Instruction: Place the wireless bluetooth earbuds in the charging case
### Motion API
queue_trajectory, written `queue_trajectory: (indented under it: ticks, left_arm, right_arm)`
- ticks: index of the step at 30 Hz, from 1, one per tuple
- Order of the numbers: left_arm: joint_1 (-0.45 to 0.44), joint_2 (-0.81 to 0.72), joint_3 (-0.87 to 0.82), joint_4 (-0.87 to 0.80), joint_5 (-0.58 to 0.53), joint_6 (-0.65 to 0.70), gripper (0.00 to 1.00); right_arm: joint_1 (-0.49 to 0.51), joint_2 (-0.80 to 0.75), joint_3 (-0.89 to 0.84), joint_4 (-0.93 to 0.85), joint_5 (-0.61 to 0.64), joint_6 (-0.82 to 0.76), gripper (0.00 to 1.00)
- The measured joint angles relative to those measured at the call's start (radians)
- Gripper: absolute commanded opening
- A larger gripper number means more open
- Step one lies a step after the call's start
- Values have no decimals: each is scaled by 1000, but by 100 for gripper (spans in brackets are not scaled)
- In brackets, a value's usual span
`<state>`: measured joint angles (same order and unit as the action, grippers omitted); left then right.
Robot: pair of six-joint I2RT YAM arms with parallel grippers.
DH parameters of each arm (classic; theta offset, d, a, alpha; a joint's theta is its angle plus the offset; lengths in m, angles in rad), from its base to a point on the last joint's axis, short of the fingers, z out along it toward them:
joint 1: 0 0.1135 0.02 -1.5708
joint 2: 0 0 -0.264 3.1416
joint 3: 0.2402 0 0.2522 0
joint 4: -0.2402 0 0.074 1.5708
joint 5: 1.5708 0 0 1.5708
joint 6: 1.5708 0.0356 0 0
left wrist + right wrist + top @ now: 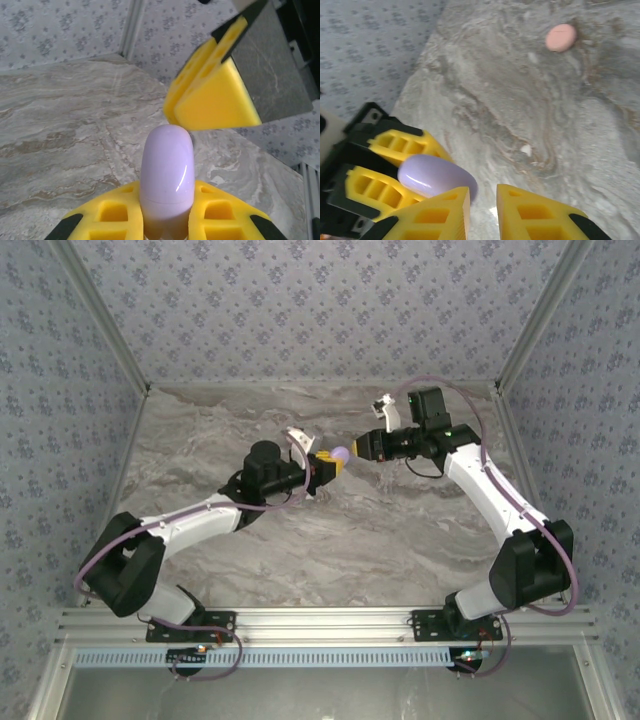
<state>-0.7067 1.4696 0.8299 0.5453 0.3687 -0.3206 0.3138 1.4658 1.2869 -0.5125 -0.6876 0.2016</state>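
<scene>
Above the middle of the marble table (400, 540), at about 12 o'clock from the centre of the top view, I see both grippers meeting tip to tip.

Left gripper (328, 465): pinching the lilac charging case (340, 454), which juts out of it toward 2 o'clock. In the left wrist view the left gripper (166, 200) sits at 6 o'clock, its yellow fingers (115, 212) pressed against either side of the case (166, 165). The rounded free end of the case points to 12 o'clock and is raised off the table.

Right gripper (360, 447): at 3 o'clock from the case in the top view, and close to it. In the right wrist view the right gripper (482, 192) is spread, with a bare gap between its two yellow fingers (530, 210) and nothing in it. The case (435, 175) lies at 8 o'clock, and its end runs behind the tip of the finger on that side. I cannot tell whether they touch. The left wrist view shows a right finger (215, 100) at 1 o'clock, above the case's end.

On the table, in the right wrist view: a salmon-pink disc (561, 37) at 1 o'clock, well apart from both grippers, and a tiny pale bit (525, 149) at 4 o'clock from centre. The bit may be one of the earbuds, but it is too small for me to confirm.
</scene>
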Motion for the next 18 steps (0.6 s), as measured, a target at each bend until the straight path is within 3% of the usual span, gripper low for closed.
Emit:
queue_trajectory:
  ticks: [8,18]
  left_arm:
    - [47,78,110,-182,-64,-76,13]
    - [140,253,336,-495,-67,-179,14]
  right_arm:
    - [-8,0,-16,-26,159,0,22]
    - [-8,0,-30,-45,214,0,23]
